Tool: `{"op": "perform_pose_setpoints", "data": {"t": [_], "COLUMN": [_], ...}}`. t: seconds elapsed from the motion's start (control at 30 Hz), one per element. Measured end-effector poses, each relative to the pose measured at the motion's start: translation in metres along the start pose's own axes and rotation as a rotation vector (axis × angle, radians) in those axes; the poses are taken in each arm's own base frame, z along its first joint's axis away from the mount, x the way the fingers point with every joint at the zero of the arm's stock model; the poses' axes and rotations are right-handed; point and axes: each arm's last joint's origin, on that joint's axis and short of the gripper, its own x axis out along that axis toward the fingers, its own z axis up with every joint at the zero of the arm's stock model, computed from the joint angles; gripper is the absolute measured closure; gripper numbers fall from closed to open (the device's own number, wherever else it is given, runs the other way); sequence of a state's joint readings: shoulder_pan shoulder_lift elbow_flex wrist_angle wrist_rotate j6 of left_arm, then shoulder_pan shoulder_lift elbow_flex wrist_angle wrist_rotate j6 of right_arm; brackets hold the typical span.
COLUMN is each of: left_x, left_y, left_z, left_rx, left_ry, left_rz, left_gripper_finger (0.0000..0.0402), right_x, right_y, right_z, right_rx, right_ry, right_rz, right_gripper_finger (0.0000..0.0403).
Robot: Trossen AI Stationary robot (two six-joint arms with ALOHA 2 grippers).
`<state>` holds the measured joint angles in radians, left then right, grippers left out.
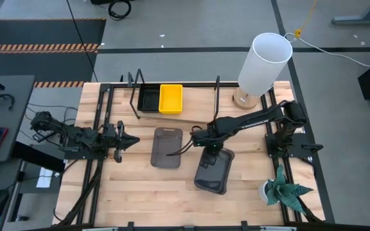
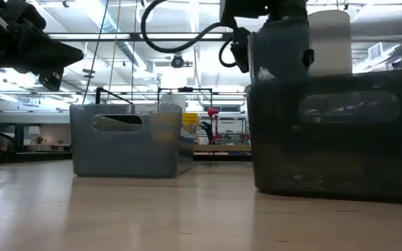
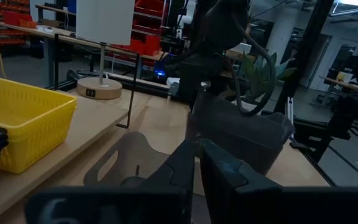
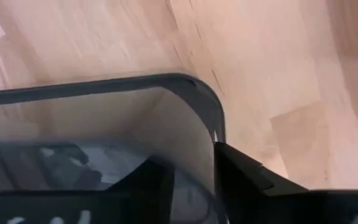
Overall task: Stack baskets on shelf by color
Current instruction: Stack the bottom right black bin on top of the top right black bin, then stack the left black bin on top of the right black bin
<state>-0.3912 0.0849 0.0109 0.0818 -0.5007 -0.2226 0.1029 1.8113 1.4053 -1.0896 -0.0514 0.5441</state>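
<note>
Since your right gripper (image 1: 209,156) straddles the end wall of the dark grey basket (image 1: 213,172) at lower centre without clearly pinching it, open and let go of it, leaving it nested in the other basket on the table, while the left gripper (image 1: 128,140) waits nearly pressed together at left.
</note>
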Motion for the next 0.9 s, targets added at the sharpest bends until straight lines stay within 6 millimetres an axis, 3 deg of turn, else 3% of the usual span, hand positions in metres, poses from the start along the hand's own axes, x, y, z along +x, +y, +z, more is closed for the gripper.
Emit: {"op": "perform_pose_setpoints", "data": {"t": [0.27,0.43,0.67,0.9], "left_x": [0.000,0.000,0.000,0.000], "left_y": [0.000,0.000,0.000,0.000], "left_z": [0.000,0.000,0.000,0.000], "left_rx": [0.000,-0.001,0.000,-0.001], "left_ry": [0.000,-0.002,0.000,-0.001], "left_rz": [0.000,0.000,0.000,-0.001], "left_gripper_finger": [0.0376,0.0368,0.0372,0.0377], "right_x": [-0.024,-0.042,-0.040,-0.017], "right_y": [-0.009,-0.007,0.020,0.063], "right_z": [-0.005,0.002,0.018,0.031], "right_rx": [-0.003,-0.014,-0.108,-0.218], "right_ry": [0.092,-0.001,-0.221,-0.305], "right_rz": [-0.023,-0.019,0.086,0.165], "right_gripper_finger": [0.0249,0.0244,0.0247,0.0247]}}
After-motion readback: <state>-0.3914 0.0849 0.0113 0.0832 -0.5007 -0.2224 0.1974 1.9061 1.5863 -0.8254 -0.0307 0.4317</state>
